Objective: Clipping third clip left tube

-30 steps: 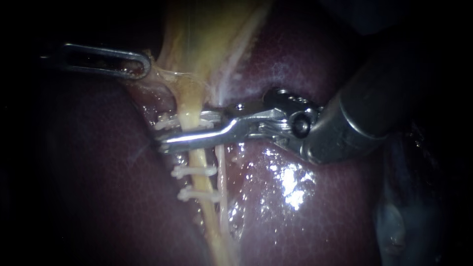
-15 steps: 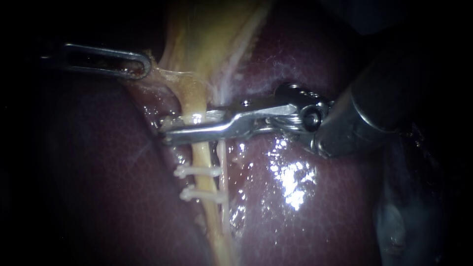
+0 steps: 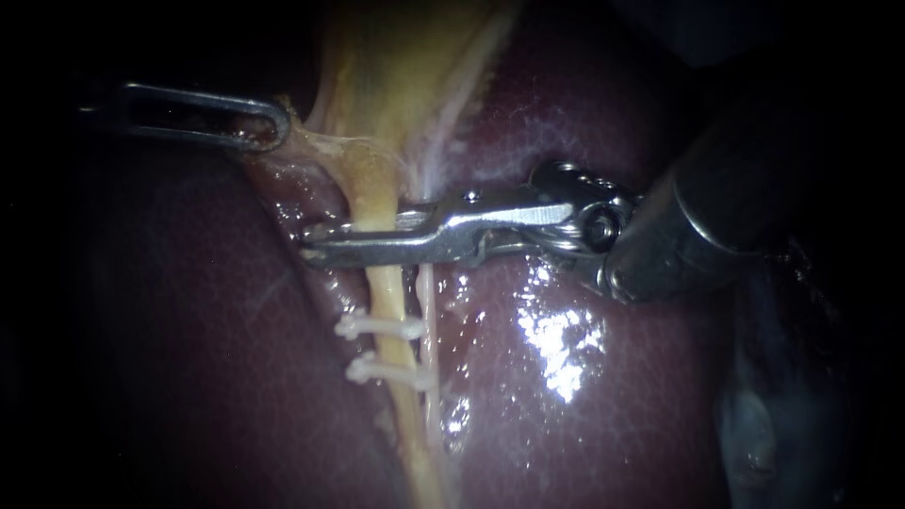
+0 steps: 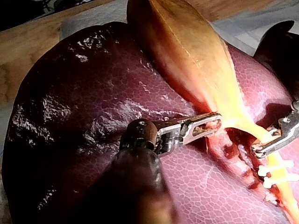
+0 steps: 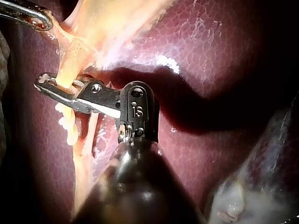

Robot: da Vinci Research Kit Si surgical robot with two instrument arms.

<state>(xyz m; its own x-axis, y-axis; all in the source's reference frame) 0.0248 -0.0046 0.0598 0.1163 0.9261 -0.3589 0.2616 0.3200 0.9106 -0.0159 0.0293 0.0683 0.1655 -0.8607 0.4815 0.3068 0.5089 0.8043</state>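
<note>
Endoscope view showed right instrument (image 3: 317,248) jaws squeezed on the left tube (image 3: 386,294); tugging sideways could tear it.

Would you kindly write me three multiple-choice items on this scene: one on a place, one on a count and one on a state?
1. What does the left instrument grip?
A. tissue by the gallbladder neck
B. the liver
C. nothing

2. In the endoscope view, how many white clips sit on the left tube below the right instrument?
A. one
B. two
C. four

3. The right instrument's jaws are:
A. wide open
B. shut, empty
C. shut on the left tube

Answers:
1 A: the tissue stretches taut from its tip.
2 B: two white bars cross the tube there.
3 C: the tube runs between the closed jaws.
</note>
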